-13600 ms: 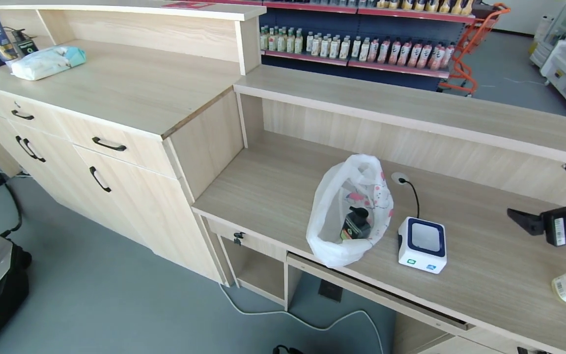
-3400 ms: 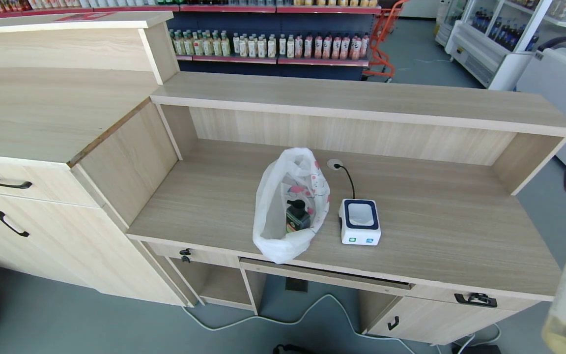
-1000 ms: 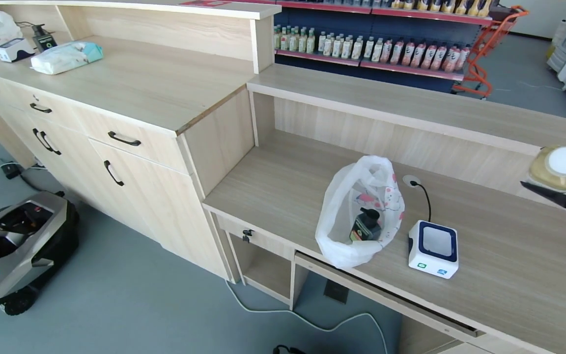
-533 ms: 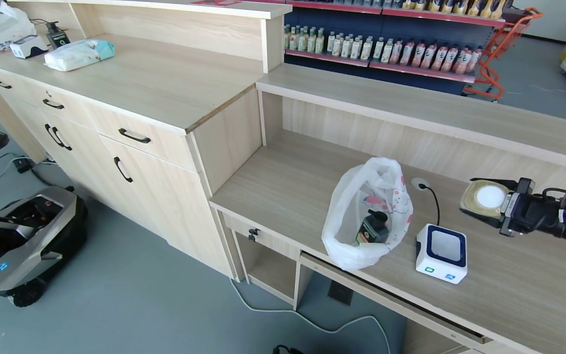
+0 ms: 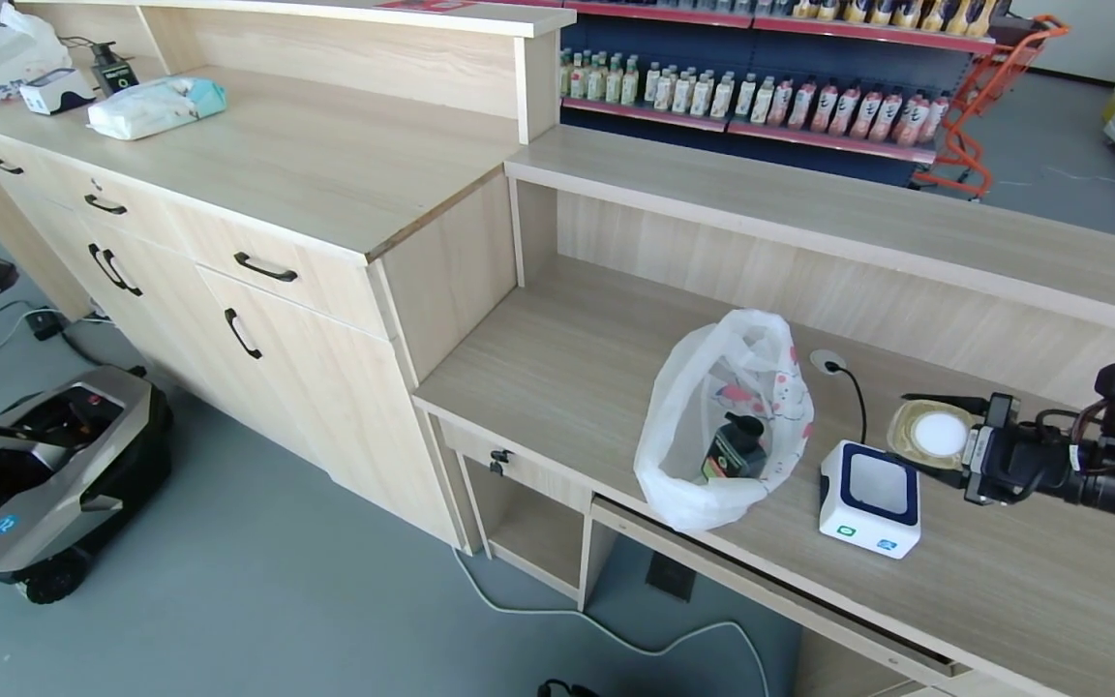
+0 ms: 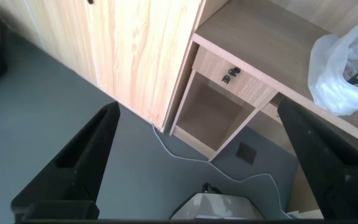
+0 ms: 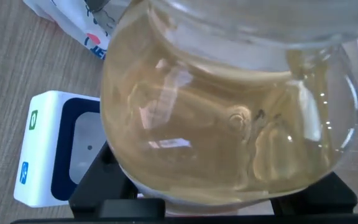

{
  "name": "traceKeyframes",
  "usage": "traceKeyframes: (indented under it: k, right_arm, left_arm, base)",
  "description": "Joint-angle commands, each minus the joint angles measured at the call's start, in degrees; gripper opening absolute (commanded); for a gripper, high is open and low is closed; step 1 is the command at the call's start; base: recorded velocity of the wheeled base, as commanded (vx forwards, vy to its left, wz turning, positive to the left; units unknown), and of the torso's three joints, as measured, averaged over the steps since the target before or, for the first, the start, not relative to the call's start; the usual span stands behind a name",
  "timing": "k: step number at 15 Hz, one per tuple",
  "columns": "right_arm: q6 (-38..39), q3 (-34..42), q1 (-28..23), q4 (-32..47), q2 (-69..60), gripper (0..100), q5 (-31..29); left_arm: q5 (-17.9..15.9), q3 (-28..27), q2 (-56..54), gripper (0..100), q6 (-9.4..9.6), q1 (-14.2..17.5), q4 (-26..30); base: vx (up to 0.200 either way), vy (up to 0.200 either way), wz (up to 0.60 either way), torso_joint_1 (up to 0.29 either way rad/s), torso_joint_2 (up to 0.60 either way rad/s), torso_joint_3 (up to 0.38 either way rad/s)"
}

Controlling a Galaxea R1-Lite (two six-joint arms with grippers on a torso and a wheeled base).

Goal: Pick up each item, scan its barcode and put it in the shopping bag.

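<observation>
My right gripper [image 5: 931, 433] is shut on a clear bottle of yellowish liquid [image 5: 938, 434], held roughly upright with the white cap facing up. The bottle hangs just above the desk, beside the far right corner of the white, blue-framed scanner [image 5: 869, 496]. In the right wrist view the bottle [image 7: 229, 124] looms over the scanner [image 7: 61, 149]. The white shopping bag [image 5: 722, 426] stands open left of the scanner with a dark bottle [image 5: 724, 455] inside. My left gripper [image 6: 197, 168] is open, high over the floor beside the counter, far from the bag [image 6: 344, 68].
A black cable [image 5: 853, 397] runs from the scanner to a hole in the desk [image 5: 557, 387]. The desk's back wall and raised ledge [image 5: 809, 208] stand close behind. A tissue pack [image 5: 156, 106] lies on the higher counter at left. A slightly open drawer [image 5: 770, 590] sits under the desk's front edge.
The head camera has panned back and forth. Over the last second my right gripper has carried the bottle down and left, close to the scanner.
</observation>
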Motion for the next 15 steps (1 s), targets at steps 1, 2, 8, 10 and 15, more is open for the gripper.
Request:
traceKeyframes:
  k: [1,2,8,10,15]
  right_arm:
    - [-0.21,0.09,-0.06,0.0,0.67,0,0.02]
    - [-0.29,0.09,-0.06,0.0,0.94,0,0.02]
    - [-2.58,0.0,0.29,0.0,2.61,0,0.02]
    - [-3.02,0.0,0.73,0.0,3.66,0,0.02]
    - [-3.63,-0.7,1.17,-0.88,5.33,0,0.02]
  left_arm:
    - [0.0,0.0,-0.02,100,-0.01,-0.02,0.0]
    - [0.0,0.0,-0.02,100,-0.01,-0.02,0.0]
    - [0.0,0.0,-0.02,100,-0.01,-0.02,0.0]
    - [0.0,0.0,-0.02,100,-0.01,-0.02,0.0]
    - [0.0,0.0,-0.02,100,-0.01,-0.02,0.0]
  base:
    - [0.0,0.0,0.0,0.0,0.0,0.0]
    - [0.0,0.0,0.0,0.0,0.0,0.0]
    - [0.0,0.0,0.0,0.0,0.0,0.0]
    - [0.0,0.0,0.0,0.0,0.0,0.0]
    - [0.0,0.0,0.0,0.0,0.0,0.0]
